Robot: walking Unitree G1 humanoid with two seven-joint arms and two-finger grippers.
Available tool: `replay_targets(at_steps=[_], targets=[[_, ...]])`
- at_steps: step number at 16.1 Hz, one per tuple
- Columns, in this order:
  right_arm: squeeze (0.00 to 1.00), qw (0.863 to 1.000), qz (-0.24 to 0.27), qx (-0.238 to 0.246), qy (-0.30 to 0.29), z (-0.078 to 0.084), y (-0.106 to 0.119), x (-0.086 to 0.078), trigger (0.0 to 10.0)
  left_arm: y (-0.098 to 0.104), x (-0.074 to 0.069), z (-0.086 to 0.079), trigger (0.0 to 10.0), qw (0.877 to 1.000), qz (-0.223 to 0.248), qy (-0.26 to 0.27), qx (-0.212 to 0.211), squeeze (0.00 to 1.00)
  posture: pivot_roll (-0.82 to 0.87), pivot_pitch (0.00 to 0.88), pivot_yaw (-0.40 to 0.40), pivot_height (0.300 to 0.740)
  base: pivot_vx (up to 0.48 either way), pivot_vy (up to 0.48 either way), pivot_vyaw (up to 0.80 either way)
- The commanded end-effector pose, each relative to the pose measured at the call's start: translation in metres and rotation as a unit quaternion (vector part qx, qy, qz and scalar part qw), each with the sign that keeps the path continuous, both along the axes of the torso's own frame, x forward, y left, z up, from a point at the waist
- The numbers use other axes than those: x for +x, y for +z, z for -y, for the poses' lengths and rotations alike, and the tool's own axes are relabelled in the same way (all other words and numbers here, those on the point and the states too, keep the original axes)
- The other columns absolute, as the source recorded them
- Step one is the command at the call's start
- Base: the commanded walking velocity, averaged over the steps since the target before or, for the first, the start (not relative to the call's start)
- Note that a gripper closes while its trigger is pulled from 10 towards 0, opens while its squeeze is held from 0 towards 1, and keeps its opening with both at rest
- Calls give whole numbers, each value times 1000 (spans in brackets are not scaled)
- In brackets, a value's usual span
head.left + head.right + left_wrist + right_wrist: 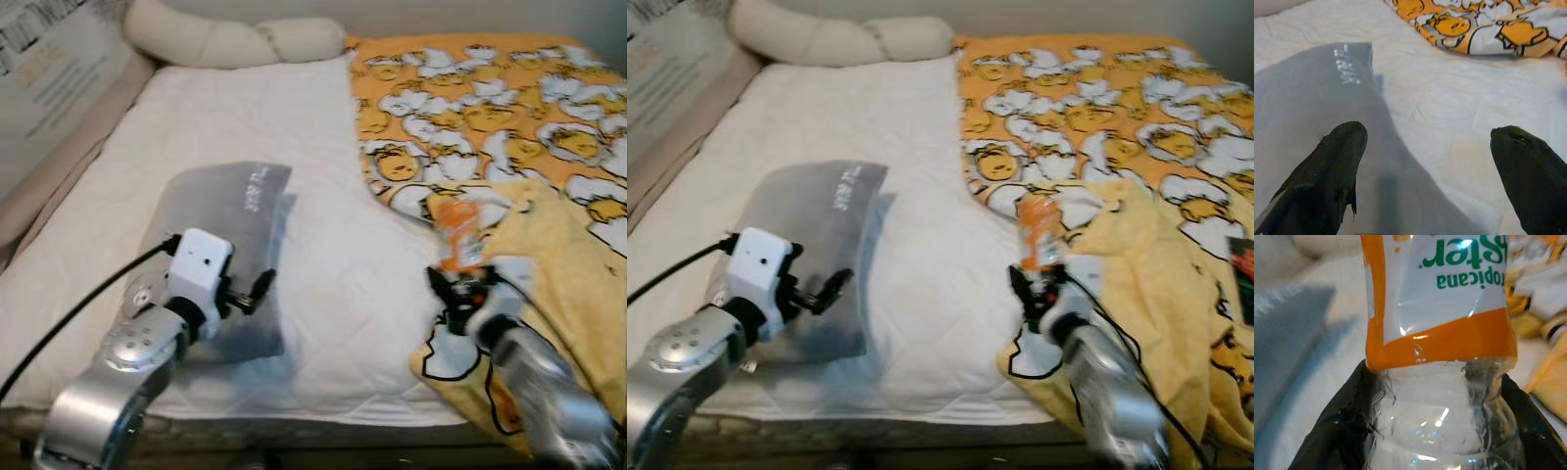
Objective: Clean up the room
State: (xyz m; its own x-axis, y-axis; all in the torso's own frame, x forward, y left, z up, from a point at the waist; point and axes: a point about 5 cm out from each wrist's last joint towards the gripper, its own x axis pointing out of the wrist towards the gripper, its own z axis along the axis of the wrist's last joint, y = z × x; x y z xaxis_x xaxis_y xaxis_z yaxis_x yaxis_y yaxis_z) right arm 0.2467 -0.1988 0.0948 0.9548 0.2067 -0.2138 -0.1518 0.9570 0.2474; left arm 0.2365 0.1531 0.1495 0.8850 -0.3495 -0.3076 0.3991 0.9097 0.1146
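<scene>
A clear plastic bottle (458, 235) with an orange and white label is held upside down in my right gripper (460, 289), which is shut on its lower part above the bed's front right. In the right wrist view the bottle (1437, 347) sits between the black fingers (1334, 431). My left gripper (257, 287) hovers open over a grey pillow (220, 211) lying on the white mattress (323, 284). The left wrist view shows both black fingertips (1339, 152) spread wide above the grey pillow (1308, 98).
A yellow and orange cartoon-print blanket (509, 127) covers the bed's right side, bunched near the front. A long cream bolster (235, 39) lies at the head. A beige padded bed edge (49, 186) runs along the left.
</scene>
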Motion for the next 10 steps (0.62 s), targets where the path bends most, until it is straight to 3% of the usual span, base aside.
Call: replay_targets(at_steps=[1,5,10], targets=[[0,1000,13,19,13,-9,9,-7,10000,-1,0,-2,10000,1000,4,12,8,0,-65,0,92,740,0,0,712],[0,999,-5,24,23,-23,20,-35,10000,-1,3,2,10000,999,16,30,-3,0,-72,0,116,740,0,0,800],[0,999,-24,22,35,-30,20,-41,10000,-3,-2,2,10000,999,12,41,-3,0,-57,0,120,740,0,0,800]])
